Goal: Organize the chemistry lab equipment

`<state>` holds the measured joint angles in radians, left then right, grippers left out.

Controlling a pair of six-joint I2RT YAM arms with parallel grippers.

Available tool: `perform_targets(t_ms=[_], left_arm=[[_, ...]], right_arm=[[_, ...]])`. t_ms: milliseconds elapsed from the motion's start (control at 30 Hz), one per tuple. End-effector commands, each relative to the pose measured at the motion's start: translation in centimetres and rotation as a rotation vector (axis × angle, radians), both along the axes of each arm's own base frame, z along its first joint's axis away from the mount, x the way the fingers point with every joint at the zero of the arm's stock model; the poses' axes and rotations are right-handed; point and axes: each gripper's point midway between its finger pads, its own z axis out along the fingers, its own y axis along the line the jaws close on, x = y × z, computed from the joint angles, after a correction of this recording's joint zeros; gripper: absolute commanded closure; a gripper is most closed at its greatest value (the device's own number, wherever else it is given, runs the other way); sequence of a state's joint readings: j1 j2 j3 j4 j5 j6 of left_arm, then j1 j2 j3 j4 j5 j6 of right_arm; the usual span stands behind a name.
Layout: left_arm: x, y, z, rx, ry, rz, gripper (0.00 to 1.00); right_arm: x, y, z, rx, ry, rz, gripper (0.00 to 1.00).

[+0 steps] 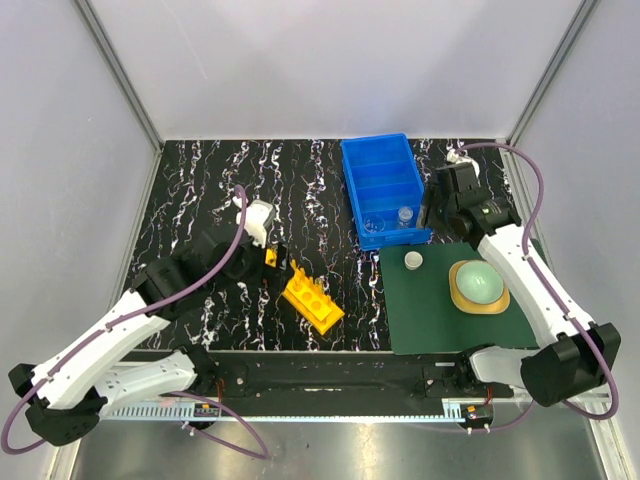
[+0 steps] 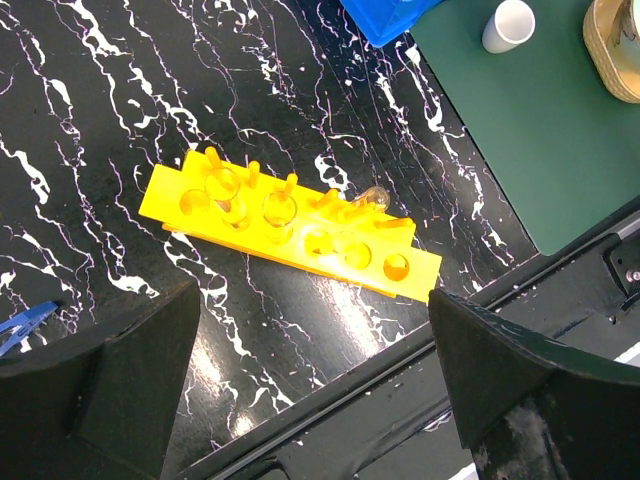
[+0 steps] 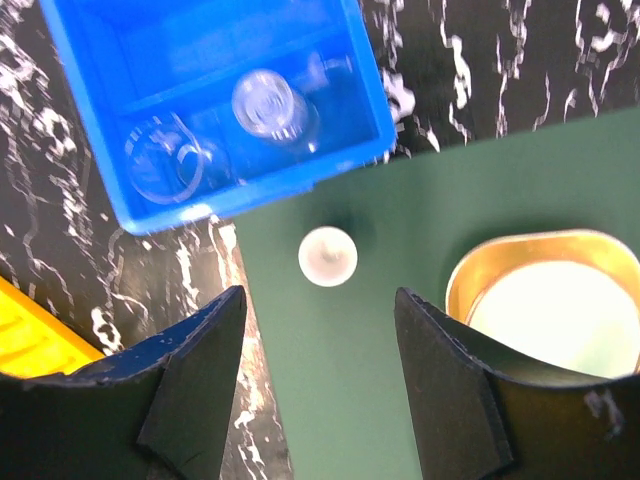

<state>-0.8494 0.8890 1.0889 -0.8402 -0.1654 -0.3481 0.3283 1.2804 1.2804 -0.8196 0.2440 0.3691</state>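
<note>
Yellow rack (image 2: 290, 225): one, flat on the black marbled table (image 1: 200, 190), with at least one clear tube (image 2: 372, 200) lying across it. Blue divided bin (image 1: 385, 185): one, with two glass vessels, a beaker (image 3: 165, 165) and a smaller glass (image 3: 268, 103), side by side in its nearest compartment. White round piece (image 3: 327, 256): one, on the green mat (image 1: 440, 310) just beside the bin.

Left gripper (image 2: 312, 310): jaws spread wide above the rack, holding nothing. Right gripper (image 3: 318, 300): jaws partly spread above the white piece, touching nothing.
</note>
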Motion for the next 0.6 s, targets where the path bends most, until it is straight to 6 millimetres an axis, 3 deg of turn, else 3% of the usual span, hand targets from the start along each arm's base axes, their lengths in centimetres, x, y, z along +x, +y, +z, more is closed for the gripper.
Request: perform_targets(t_ms=[0,233,567], left_arm=[[0.2,0.3,2.3,-0.051,-0.052,0.021,0.01],[0.0,0.3,1.8,-0.057,-0.036,0.021,0.01],[-0.1,0.7,0.8,-0.043,-0.031,0.03,0.01]], right_arm=[[-1.5,0.6,-1.9,0.06,0.02,-0.006,0.34],[-3.3,0.7,-8.9,0.068,0.141,-0.017,0.35],[-2.2,0.1,-13.6,0.015,0.195,-0.065,0.35]])
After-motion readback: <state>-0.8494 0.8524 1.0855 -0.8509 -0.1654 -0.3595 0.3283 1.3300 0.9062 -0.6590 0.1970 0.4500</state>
